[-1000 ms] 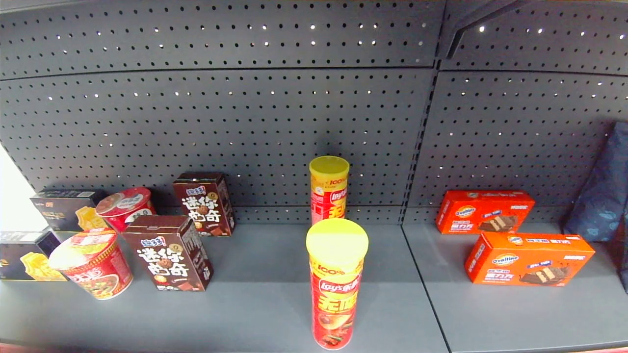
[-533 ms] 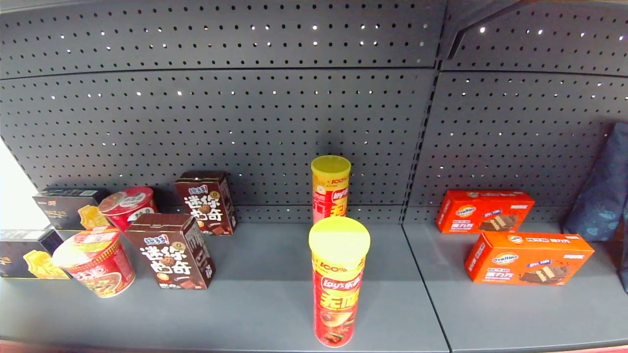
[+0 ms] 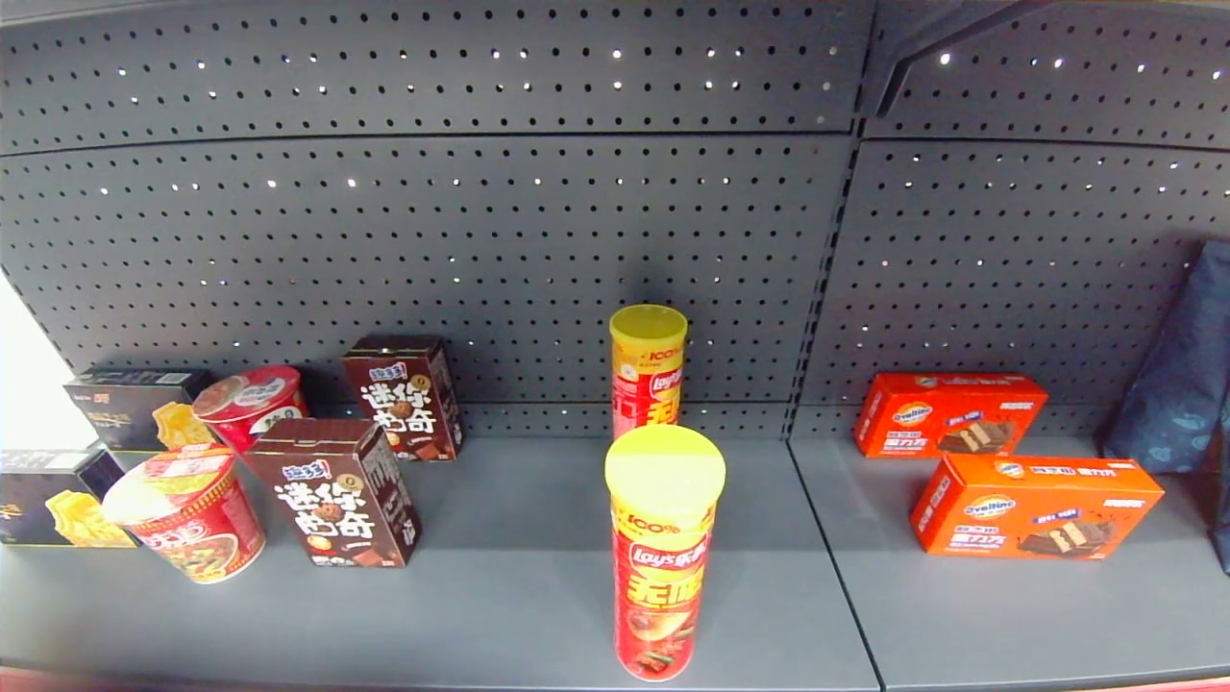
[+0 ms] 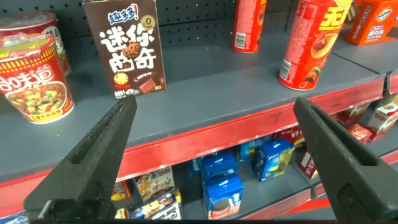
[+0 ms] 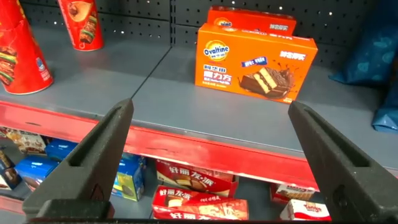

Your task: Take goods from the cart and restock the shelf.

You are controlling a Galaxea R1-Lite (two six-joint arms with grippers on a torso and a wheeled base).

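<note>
The grey shelf [image 3: 519, 586] is recorded across the lower frame. Two chip cans [image 3: 661, 553] are stood upright at centre, one behind the other. Brown boxes [image 3: 336, 492] and noodle cups [image 3: 187, 514] are placed at lower left, and orange boxes [image 3: 1033, 505] at right. The left gripper [image 4: 212, 106] and right gripper [image 5: 210, 107] are held spread wide and empty before the shelf's front edge.

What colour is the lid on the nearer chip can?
Yellow lid; head view shows it best.
</note>
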